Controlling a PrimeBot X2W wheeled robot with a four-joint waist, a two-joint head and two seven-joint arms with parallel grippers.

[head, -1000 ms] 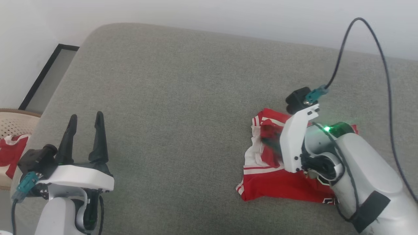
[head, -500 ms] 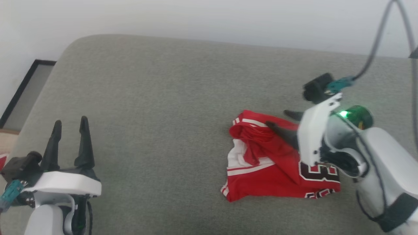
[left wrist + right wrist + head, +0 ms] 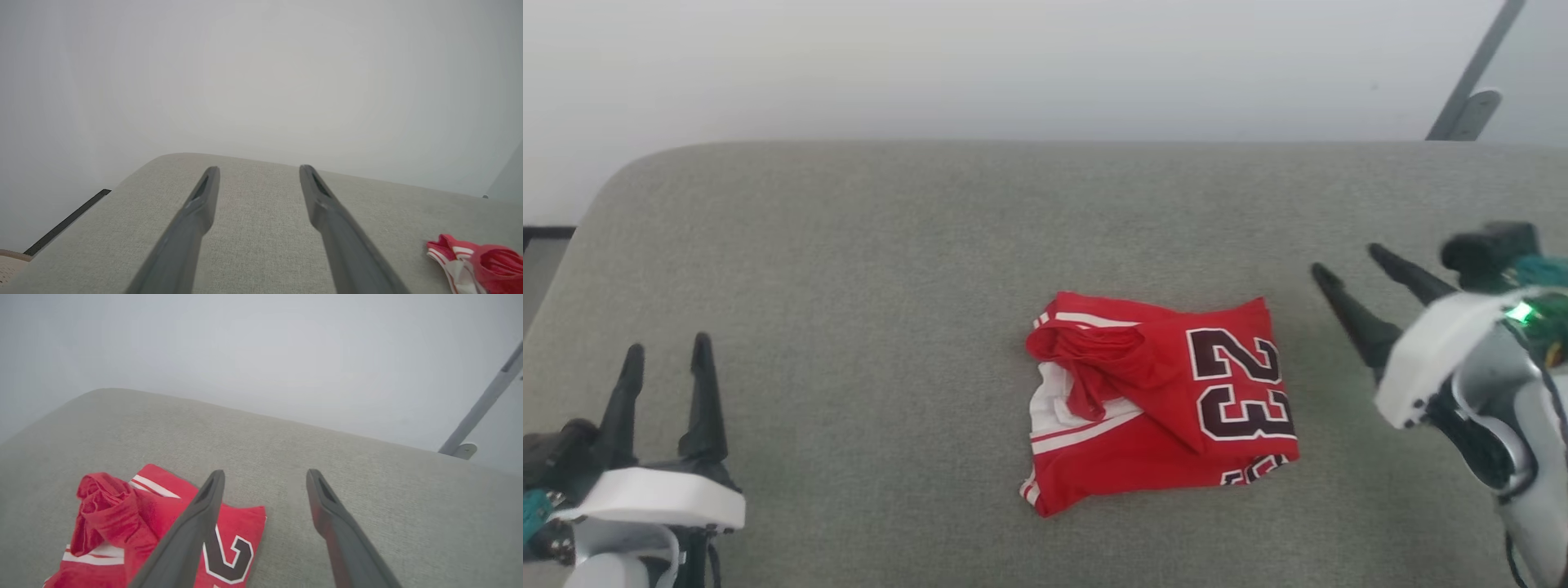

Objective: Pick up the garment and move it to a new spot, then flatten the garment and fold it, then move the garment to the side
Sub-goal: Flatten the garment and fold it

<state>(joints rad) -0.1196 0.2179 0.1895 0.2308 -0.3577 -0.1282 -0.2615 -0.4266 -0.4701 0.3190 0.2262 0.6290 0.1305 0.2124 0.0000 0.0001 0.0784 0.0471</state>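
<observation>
The garment (image 3: 1160,400) lies folded in a loose bundle on the grey cushion (image 3: 890,269), a red shirt with white trim and a black "23" facing up. A rumpled red fold sits on its left part. My right gripper (image 3: 1347,265) is open just right of the garment, lifted clear of it, fingers pointing up and left. In the right wrist view the garment (image 3: 122,526) lies under and left of the left finger. My left gripper (image 3: 666,351) is open at the lower left, far from the shirt. The left wrist view catches the garment (image 3: 474,261) at its right edge.
A pale wall (image 3: 1013,65) runs behind the cushion. A grey metal strut (image 3: 1470,90) leans at the upper right. The cushion's rounded corner (image 3: 613,180) is at the upper left, with a dark strip (image 3: 543,233) beyond it.
My right gripper has let go of the garment and drawn back to the right. The camera has swung, shifting the whole scene; the basket at the left has left the picture.
</observation>
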